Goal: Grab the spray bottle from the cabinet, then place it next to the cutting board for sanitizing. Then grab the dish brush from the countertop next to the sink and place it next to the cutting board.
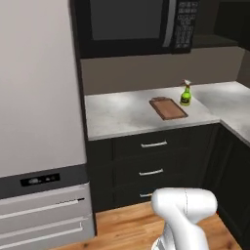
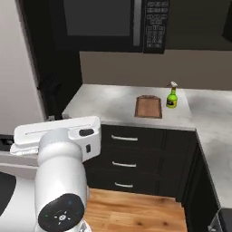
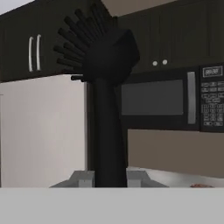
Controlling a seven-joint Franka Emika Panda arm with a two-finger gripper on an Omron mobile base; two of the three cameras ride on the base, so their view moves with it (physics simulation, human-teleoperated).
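Gripper: closed (image 3: 105, 181) on the handle of a black dish brush (image 3: 105, 87), as seen in the hand view; the handle rises between the two finger tips and the bristled head is at the top, bristles fanned to the upper left.
Dish brush: held upright in front of the hand camera, clear of the desk.
Spray bottle: a small green bottle (image 1: 185, 93) (image 2: 171, 97) is stood upright on the desk, just beside the far right corner of the cutting board; whether the two touch cannot be told.
Cutting board: a brown wooden board (image 1: 168, 108) (image 2: 148, 107) is laid flat on the desk, with its small handle at the far short end.
Desk: a pale marble top (image 1: 117, 114) (image 2: 104, 102) is carried on dark drawers with silver handles (image 1: 154, 144) (image 2: 124, 138) and turns a corner at the right.
Microwave: a dark unit (image 1: 132, 24) (image 2: 113, 22) (image 3: 166, 98) is mounted above the desk, its keypad at the right.
Fridge: a tall pale front (image 1: 34, 97) is seen at the left of the desk.
Floor: wooden boards (image 1: 127, 224) (image 2: 136, 210) are seen below the drawers.
Arm: a white arm (image 1: 183, 215) (image 2: 61, 181) is seen low in both base views.
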